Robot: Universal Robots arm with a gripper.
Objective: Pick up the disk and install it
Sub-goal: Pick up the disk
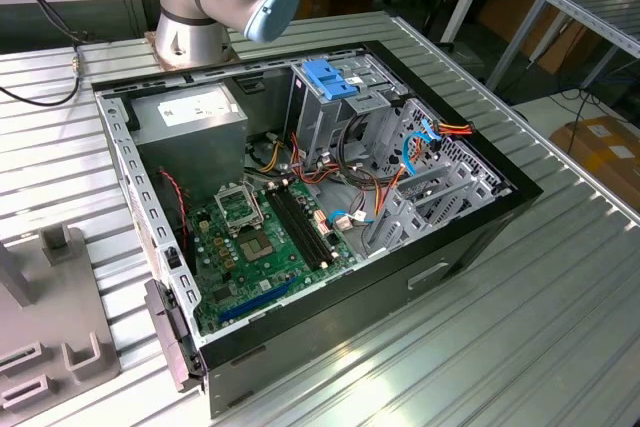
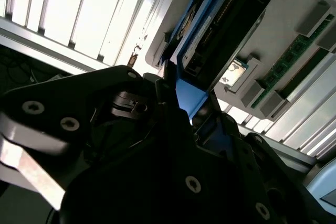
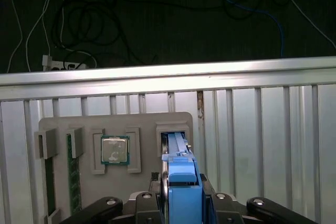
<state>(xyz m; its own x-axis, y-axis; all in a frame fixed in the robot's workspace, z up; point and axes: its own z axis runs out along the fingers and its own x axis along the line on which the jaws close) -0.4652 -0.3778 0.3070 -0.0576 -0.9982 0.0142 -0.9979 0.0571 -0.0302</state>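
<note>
The gripper (image 3: 182, 186) is closed on the disk (image 3: 180, 169); its fingers bear on either side of the light-blue carrier. The disk stands on edge in a slot of the grey holder tray (image 3: 142, 121). Its long axis runs in line with the gripper, with the far end in the slot. A processor chip (image 3: 114, 150) lies in the neighbouring recess, just beside the disk, and memory sticks (image 3: 73, 174) lie further over. The tray rests on the slatted table (image 3: 252, 129). In the exterior view, the open computer case (image 1: 450, 257) shows a blue latch (image 1: 330, 77) on its drive cage.
</note>
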